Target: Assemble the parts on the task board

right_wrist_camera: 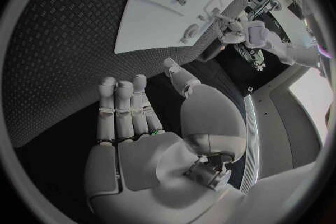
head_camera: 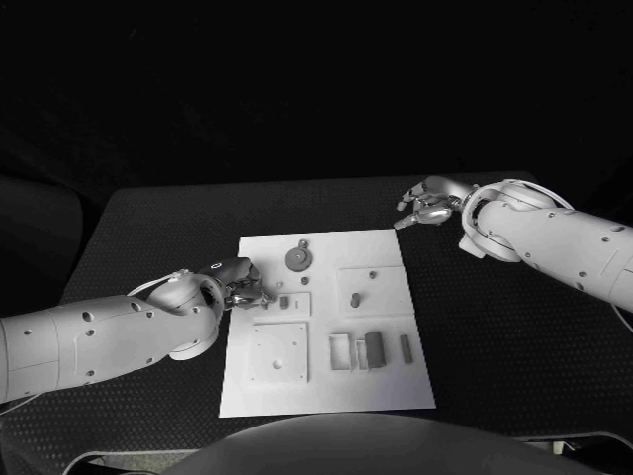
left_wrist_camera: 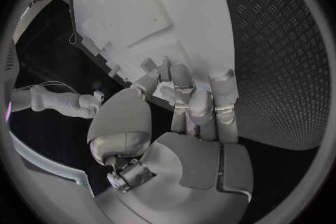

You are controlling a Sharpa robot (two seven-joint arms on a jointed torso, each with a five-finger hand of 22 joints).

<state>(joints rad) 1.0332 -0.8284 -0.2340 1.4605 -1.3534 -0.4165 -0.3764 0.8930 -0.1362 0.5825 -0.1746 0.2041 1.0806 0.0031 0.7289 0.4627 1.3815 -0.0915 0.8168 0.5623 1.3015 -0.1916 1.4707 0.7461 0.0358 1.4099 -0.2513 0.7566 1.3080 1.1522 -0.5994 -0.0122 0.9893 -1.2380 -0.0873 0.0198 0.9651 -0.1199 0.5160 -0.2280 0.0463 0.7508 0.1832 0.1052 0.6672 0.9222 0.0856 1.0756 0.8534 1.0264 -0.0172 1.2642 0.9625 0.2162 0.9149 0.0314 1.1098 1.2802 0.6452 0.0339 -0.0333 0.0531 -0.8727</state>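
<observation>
The white task board (head_camera: pixel 388 381) lies mid-table. On it are a round disc part (head_camera: pixel 300 259), a small peg (head_camera: pixel 357 297), a square plate (head_camera: pixel 280 353) and several oblong parts (head_camera: pixel 374 346). My left hand (head_camera: pixel 238 289) sits at the board's left edge, its fingers (left_wrist_camera: pixel 183 81) curled in against the thumb right by a small upright part (head_camera: pixel 283 302). It most likely grips that part. My right hand (head_camera: pixel 431 203) hovers over bare table beyond the board's far right corner, its fingers (right_wrist_camera: pixel 126 106) stretched out and holding nothing.
The black ribbed table (head_camera: pixel 516 336) surrounds the board on all sides. In the right wrist view the board (right_wrist_camera: pixel 168 17) lies well ahead of the hand.
</observation>
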